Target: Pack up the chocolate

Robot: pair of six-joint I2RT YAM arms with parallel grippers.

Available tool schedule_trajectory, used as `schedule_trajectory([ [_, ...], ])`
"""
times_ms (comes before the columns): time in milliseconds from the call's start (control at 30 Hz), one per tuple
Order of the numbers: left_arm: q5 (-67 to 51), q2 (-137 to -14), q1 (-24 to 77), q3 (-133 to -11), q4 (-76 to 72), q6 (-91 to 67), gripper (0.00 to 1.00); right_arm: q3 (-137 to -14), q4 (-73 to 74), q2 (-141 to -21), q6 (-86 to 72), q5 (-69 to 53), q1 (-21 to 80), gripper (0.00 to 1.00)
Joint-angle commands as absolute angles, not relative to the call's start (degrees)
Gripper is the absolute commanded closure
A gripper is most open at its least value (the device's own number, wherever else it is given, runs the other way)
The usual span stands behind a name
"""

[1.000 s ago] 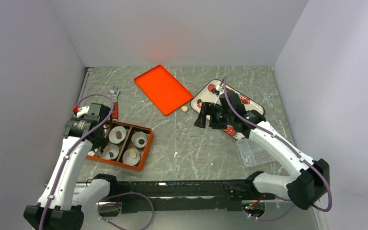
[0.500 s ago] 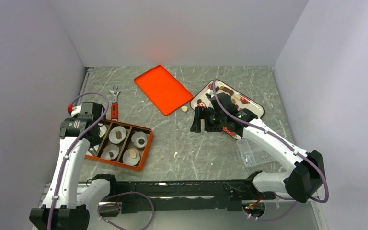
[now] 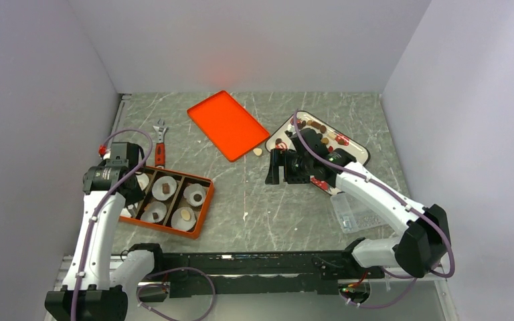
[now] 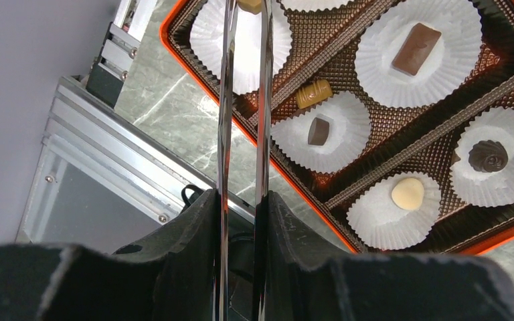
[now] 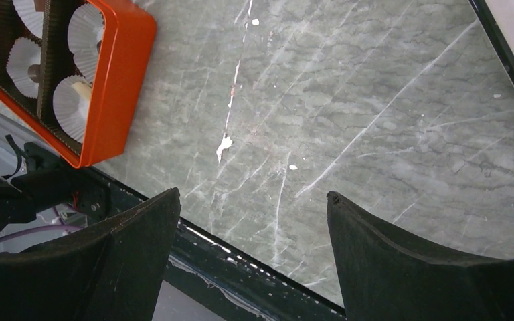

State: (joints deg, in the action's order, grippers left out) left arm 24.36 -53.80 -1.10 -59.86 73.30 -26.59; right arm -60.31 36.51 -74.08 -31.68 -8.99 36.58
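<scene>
- Left gripper (image 4: 243, 19) is nearly pressed together and looks to be pinching a caramel piece (image 4: 251, 5) right over a paper cup (image 4: 201, 40) in the orange box (image 3: 207, 197), so I'd say it's mid-drop.
- Right gripper (image 5: 253, 198) is spread wide with nothing in it, hovering just beside the strawberry tray (image 3: 353, 144).
- More chocolates (image 3: 318, 126) sit on that tray, and one tan piece (image 3: 258, 152) lies loose on the table.
- Next up, probably: let go of the caramel, then the right arm grabs another piece.
</scene>
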Motion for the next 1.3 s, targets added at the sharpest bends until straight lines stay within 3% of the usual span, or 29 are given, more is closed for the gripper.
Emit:
schedule_trajectory([
  [0,23.8,-51.5,-1.4,-59.0,72.5,-26.5,0.66,-62.9,36.7,-74.6,-31.5,-8.3,36.9,0.18],
  [967,26.0,-46.8,-1.4,-59.6,76.8,-31.7,0.61,-63.0,36.8,-75.8,-31.4,-9.4,38.8,0.18],
  [1267,19.4,-45.5,-1.3,-64.2,73.9,-29.0,0.59,-64.3,37.1,-74.7,-31.9,-7.1,38.8,0.18],
])
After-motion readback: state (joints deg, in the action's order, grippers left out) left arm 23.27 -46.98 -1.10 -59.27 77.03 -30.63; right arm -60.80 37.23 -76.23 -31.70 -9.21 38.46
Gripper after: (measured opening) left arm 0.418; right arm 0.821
